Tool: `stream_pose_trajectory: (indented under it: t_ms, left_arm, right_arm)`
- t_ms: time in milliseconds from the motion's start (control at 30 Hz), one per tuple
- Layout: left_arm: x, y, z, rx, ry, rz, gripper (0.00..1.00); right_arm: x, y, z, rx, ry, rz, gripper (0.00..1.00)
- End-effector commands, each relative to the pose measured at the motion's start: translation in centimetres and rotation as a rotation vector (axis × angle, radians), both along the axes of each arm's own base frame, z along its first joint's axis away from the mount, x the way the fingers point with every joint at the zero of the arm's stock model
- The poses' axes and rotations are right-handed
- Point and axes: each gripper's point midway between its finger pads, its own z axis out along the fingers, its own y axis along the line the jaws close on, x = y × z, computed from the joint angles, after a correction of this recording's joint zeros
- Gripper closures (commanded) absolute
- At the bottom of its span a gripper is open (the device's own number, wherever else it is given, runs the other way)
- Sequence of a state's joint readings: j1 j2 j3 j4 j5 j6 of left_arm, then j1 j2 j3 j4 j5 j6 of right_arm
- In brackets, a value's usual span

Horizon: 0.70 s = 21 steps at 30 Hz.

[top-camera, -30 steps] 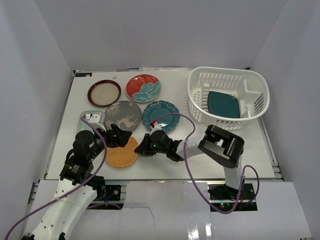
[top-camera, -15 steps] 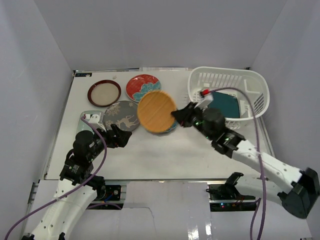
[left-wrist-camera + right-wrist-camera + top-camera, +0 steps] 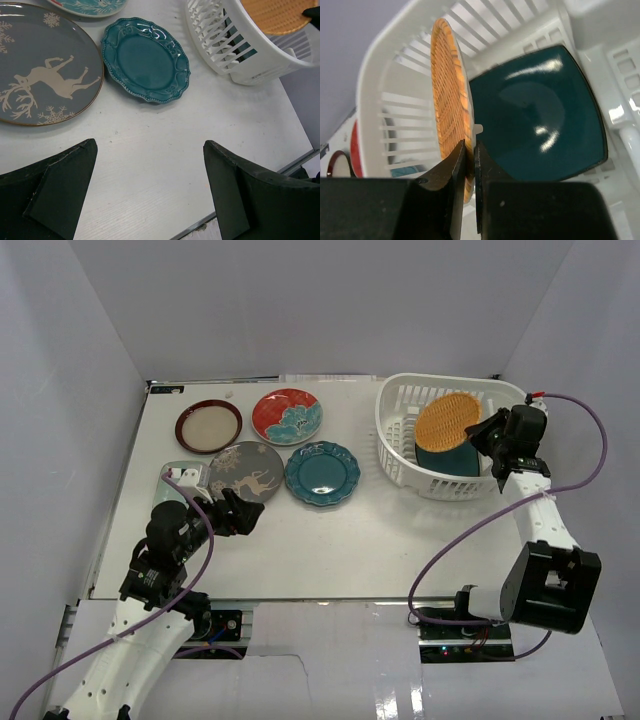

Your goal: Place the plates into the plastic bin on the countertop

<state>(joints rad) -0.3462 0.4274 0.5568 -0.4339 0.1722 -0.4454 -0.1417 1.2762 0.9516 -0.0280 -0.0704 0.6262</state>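
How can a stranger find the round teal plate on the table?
Start at the white plastic bin on the right. Just left of it, on the countertop, lies the teal plate. Unlike the grey deer-print plate beside it, it has a scalloped rim and no picture.

Seven plates. Five lie on the counter [image 3: 350, 540] left of the bin [image 3: 455, 487]: one cream plate [image 3: 209, 426], one red plate [image 3: 286, 416], one deer plate [image 3: 245, 470], one scalloped plate [image 3: 322, 473], one pale-green plate [image 3: 197, 468], partly hidden. At the bin, two: square plate [image 3: 445, 458], woven plate [image 3: 448, 420]. One bin.
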Motion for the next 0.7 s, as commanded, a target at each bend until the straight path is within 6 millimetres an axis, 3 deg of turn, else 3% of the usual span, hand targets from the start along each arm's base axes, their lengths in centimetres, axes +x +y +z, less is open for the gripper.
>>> stream_pose_trajectory:
  t_ms: [0, 167, 333, 433, 467, 500, 567, 667]
  left_arm:
    - [-0.1, -0.2, 1.6, -0.015, -0.038, -0.015, 0.02]
    - [-0.1, -0.3, 1.5, -0.014, -0.036, -0.019, 0.02]
    - [-0.1, -0.3, 1.4, -0.012, -0.03, -0.02, 0.02]
    - [-0.1, -0.3, 1.4, -0.01, -0.031, -0.021, 0.02]
    - [-0.1, -0.3, 1.4, -0.011, -0.03, -0.019, 0.02]
    - [-0.1, -0.3, 1.3, -0.01, -0.027, -0.019, 0.02]
    - [0.0, -0.3, 1.3, -0.01, -0.027, -0.019, 0.02]
    - [0.0, -0.4, 1.2, -0.009, -0.024, -0.02, 0.02]
  right_arm:
    - [1.3, 0.3, 2.6, 0.048, -0.083, 0.038, 0.92]
    - [1.6, -1.1, -2.4, 0.026, 0.033, -0.014, 0.92]
    - [0.9, -2.1, -5.5, 0.006, 0.104, -0.054, 0.88]
    - [0.8, -2.1, -6.9, 0.002, 0.138, -0.051, 0.71]
    - [0.6, -2.2, -7.3, 0.002, 0.154, -0.056, 0.58]
    - [0.5, -2.3, -7.7, 0.001, 0.163, -0.06, 0.52]
    - [0.3, -2.5, -7.5, -0.011, 0.159, -0.074, 0.35]
    - [-0.1, -2.9, -5.9, -0.041, 0.128, -0.083, 0.21]
